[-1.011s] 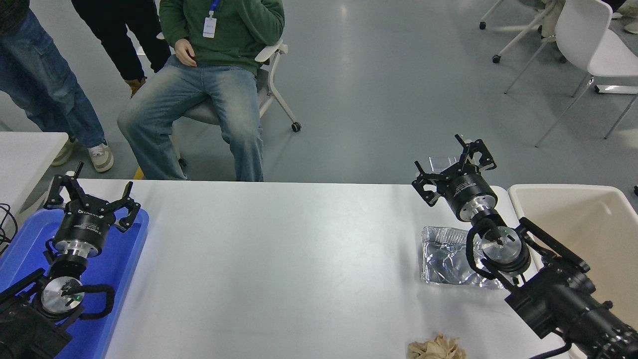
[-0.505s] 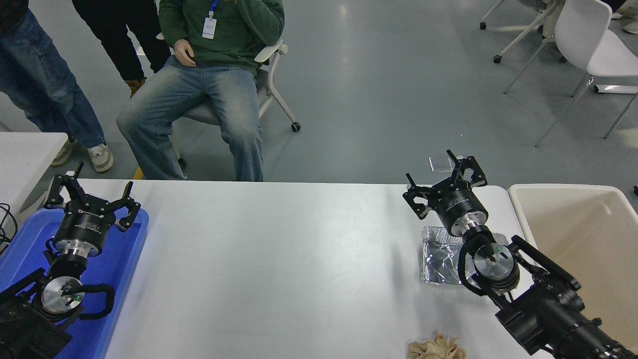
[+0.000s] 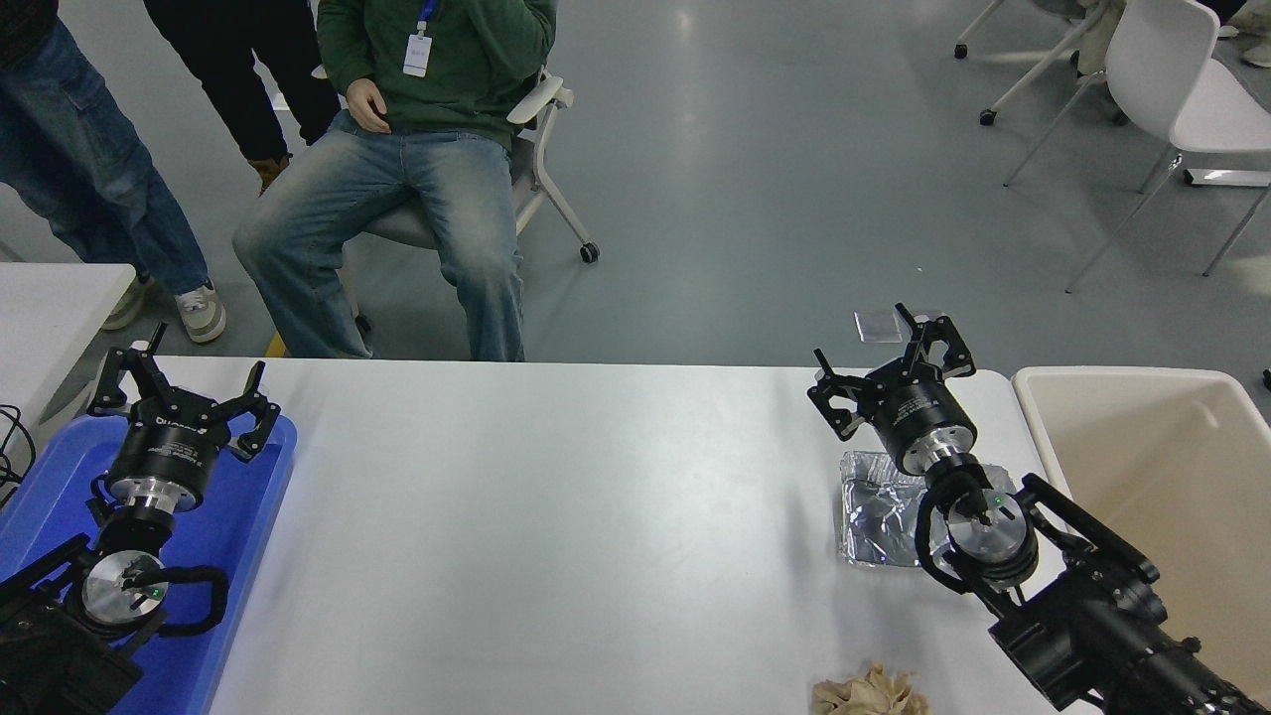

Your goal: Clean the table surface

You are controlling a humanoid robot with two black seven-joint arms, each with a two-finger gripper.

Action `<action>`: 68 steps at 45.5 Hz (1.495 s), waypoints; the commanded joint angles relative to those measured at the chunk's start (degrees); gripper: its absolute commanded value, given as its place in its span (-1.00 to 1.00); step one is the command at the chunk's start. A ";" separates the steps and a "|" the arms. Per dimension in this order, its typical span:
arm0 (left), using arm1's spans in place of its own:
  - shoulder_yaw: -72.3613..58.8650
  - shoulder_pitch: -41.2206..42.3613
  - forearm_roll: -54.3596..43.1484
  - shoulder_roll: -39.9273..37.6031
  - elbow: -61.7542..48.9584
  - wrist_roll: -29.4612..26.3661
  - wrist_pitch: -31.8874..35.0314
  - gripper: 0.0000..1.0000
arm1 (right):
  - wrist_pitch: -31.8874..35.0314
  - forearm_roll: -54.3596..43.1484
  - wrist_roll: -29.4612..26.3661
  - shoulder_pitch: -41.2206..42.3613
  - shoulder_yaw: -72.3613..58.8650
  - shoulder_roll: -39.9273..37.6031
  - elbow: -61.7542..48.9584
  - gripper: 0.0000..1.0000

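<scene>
Your right arm covers the near right part of the crumpled silver foil sheet (image 3: 879, 511), so you cannot see its full outline; only its left and far portions show, lying flat on the desk (image 3: 556, 516) near the right end. The tan crumpled paper wad (image 3: 872, 693) at the near edge is cut off by the bottom of the picture. The cream bin (image 3: 1142, 382) just beside the desk's right end is cut by the right edge, and your right forearm hides part of its near wall. The blue tray (image 3: 268, 497) at the left end is mostly hidden under your left arm and runs out of the lower left corner. Of the smaller white table (image 3: 60, 298) at the far left you see only a corner.

Your right hand (image 3: 889, 357) is released, its fingers spread apart and holding nothing, poised over the desk's far right edge just beyond the foil. Your left hand (image 3: 184, 387) is likewise spread and empty, parked above the far end of the blue tray.

Counted: one foil sheet, one paper wad, one bin, one tray. Beyond the far side you have one seated person (image 3: 427, 149) in a green top and jeans, and the legs of two standing people at the top left. One white chair (image 3: 1182, 89) is at the top right.
</scene>
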 commanded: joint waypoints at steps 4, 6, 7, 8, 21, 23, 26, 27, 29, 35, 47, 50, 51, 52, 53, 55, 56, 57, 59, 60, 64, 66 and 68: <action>0.00 0.00 -0.06 0.00 0.00 0.00 0.00 1.00 | -0.57 -2.72 0.05 0.60 -0.41 -1.45 -0.16 1.00; 0.00 0.00 -0.06 0.00 0.00 0.00 0.00 1.00 | -0.57 -4.65 0.05 0.60 -0.50 -1.89 -0.16 1.00; 0.00 0.00 0.03 0.00 0.00 0.00 0.00 1.00 | -0.66 -5.71 0.05 0.69 -0.50 -2.06 -0.16 1.00; 0.00 0.00 -0.06 0.00 0.00 0.00 0.00 1.00 | -0.66 -6.67 0.05 0.69 -0.50 -2.24 -0.16 1.00; 0.00 0.00 0.03 0.00 0.00 0.00 0.00 1.00 | -2.23 -17.40 -0.74 2.01 -2.35 -6.72 0.46 1.00; 0.00 0.00 -0.06 0.00 0.00 0.00 0.00 1.00 | -3.11 -17.41 -0.92 2.53 -3.22 -8.04 0.46 1.00; 0.00 0.00 0.03 0.00 0.00 0.00 0.00 1.00 | -3.65 -17.41 -1.35 3.59 -5.50 -10.14 0.55 1.00; 0.00 0.00 0.03 0.00 0.00 0.00 0.00 1.00 | -3.73 -17.49 -1.27 3.85 -6.38 -11.02 0.63 1.00; -0.08 0.00 -0.06 0.00 0.00 0.00 0.00 1.00 | -3.82 -17.58 -1.18 4.55 -7.88 -12.52 0.63 1.00; 0.00 0.00 0.03 0.00 0.00 0.00 0.00 1.00 | -3.65 -17.84 -1.18 6.58 -11.04 -16.39 0.81 1.00; -0.09 0.00 0.03 0.00 0.00 0.00 0.00 1.00 | -3.21 -18.11 -1.18 7.90 -12.10 -23.68 6.70 1.00; 0.00 0.00 -0.06 0.00 0.00 0.00 0.00 1.00 | -2.85 -18.46 -1.18 8.51 -12.36 -24.39 7.40 1.00; 0.00 0.00 0.03 0.00 0.00 0.00 0.00 1.00 | -2.94 -18.55 -1.18 8.77 -12.72 -24.39 7.40 1.00; -0.08 0.00 0.03 0.00 0.00 0.00 0.00 1.00 | -3.03 -18.90 -1.18 9.04 -13.42 -24.39 7.40 1.00; -0.09 0.00 0.03 0.00 0.00 0.00 0.00 1.00 | -3.20 -19.42 -1.18 9.21 -14.29 -24.48 7.49 1.00; 0.00 0.00 0.03 0.00 0.00 0.00 0.00 1.00 | -3.64 -21.26 -1.09 9.83 -17.19 -24.65 7.49 1.00; -0.08 0.00 -0.06 0.00 0.00 0.00 0.00 1.00 | -3.65 -22.23 -1.01 10.09 -18.25 -24.74 7.58 0.99; -0.09 0.00 0.03 0.00 0.00 0.00 0.00 1.00 | -3.65 -23.11 -1.00 10.27 -19.13 -25.09 7.75 0.98; -0.09 0.00 0.03 0.00 0.00 0.00 0.00 1.00 | -3.82 -25.04 -1.00 10.45 -20.71 -25.53 8.10 0.97; -0.09 0.00 0.03 0.00 0.00 0.00 0.00 1.00 | -3.82 -25.92 -1.00 10.45 -21.33 -25.79 8.28 0.97; -0.09 0.00 0.03 0.00 0.00 0.00 0.00 1.00 | -4.26 -30.58 -1.09 11.59 -24.14 -26.85 9.33 0.96; -0.09 0.00 0.03 0.00 0.00 0.00 0.00 1.00 | -4.61 -32.42 -1.09 12.29 -25.89 -27.73 9.68 0.96; -0.09 0.00 0.03 0.00 0.00 0.00 0.00 1.00 | -4.70 -34.18 -1.27 13.25 -27.91 -28.43 9.95 0.96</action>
